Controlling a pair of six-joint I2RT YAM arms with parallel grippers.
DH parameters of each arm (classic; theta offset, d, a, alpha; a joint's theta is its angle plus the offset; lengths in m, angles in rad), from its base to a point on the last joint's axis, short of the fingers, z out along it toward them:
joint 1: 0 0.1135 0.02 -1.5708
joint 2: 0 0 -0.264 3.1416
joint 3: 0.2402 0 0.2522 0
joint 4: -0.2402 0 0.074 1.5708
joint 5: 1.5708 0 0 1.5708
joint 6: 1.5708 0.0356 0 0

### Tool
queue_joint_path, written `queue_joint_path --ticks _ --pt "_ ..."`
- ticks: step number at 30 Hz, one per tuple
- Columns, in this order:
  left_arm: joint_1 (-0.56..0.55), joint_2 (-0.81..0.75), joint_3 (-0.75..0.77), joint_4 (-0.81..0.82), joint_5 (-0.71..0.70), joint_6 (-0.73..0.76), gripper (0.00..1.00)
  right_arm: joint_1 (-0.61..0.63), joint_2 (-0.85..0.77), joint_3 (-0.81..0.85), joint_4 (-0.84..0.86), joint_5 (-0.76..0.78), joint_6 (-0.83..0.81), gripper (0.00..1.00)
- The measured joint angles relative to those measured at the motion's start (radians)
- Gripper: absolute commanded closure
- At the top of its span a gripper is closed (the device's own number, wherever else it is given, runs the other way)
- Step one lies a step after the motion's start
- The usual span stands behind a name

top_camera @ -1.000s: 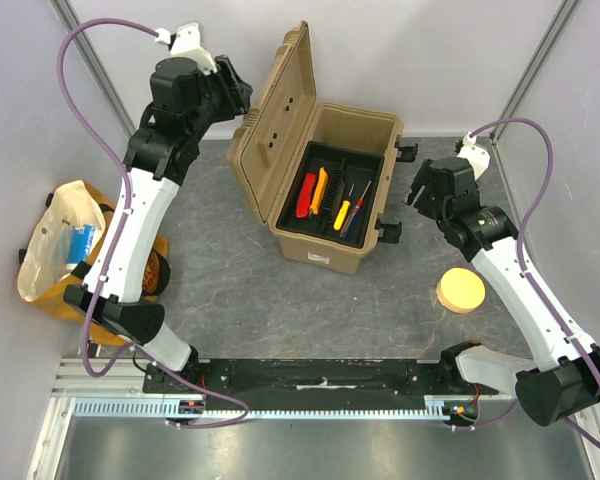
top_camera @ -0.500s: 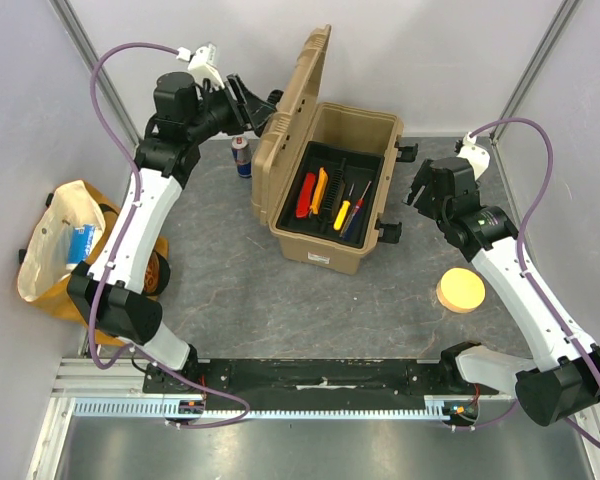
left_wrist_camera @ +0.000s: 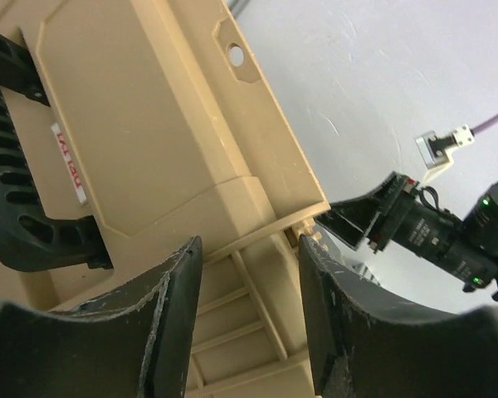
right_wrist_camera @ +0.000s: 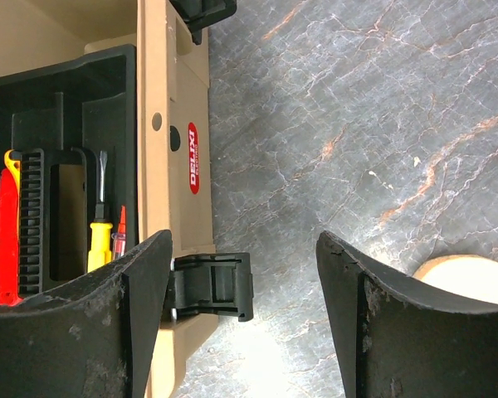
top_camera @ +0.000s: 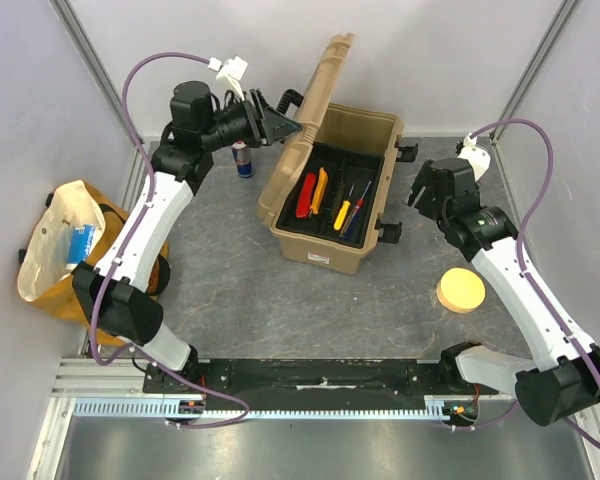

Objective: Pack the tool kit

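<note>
Sitting mid-way across the grey marbled surface, the large tan plastic toolbox is open, with its lid raised steeply on the hinge side, close to upright. Black inner tray is seated in the box.

Left arm reaches to the lid's outer face. Left end effector is about half open, beside the lid's black handle. Wrist view: fingers apart, nothing clamped, lid edge showing in the gap. Contact with the lid: cannot tell.

Right end effector is wide open and holds nothing. It hangs just beside the box's right wall, and a black latch shows between its fingers.

Yellow-orange cloth bag is at the far left edge. Round yellow sponge disc lies right of the box, apart from it.

In the tray, left to right: red knife, an orange tool, yellow screwdriver. A small can stands left of the lid.
</note>
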Motion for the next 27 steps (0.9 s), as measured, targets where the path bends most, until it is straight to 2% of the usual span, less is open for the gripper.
queue_joint_path --ticks 7,13,20,27 --pt "-0.034 0.022 -0.005 0.003 0.076 -0.016 0.45 -0.014 -0.007 0.0 0.0 0.0 -0.004 0.22" --pt "-0.035 0.029 -0.005 0.003 0.071 -0.025 0.45 -0.069 -0.008 0.0 0.0 -0.043 -0.011 0.19" --pt "-0.035 0.074 0.025 -0.031 0.021 -0.019 0.45 -0.193 0.035 0.003 0.001 -0.166 -0.008 0.16" --pt "-0.035 0.215 0.153 -0.199 -0.121 0.069 0.44 -0.427 0.098 -0.025 0.106 -0.415 0.089 0.13"
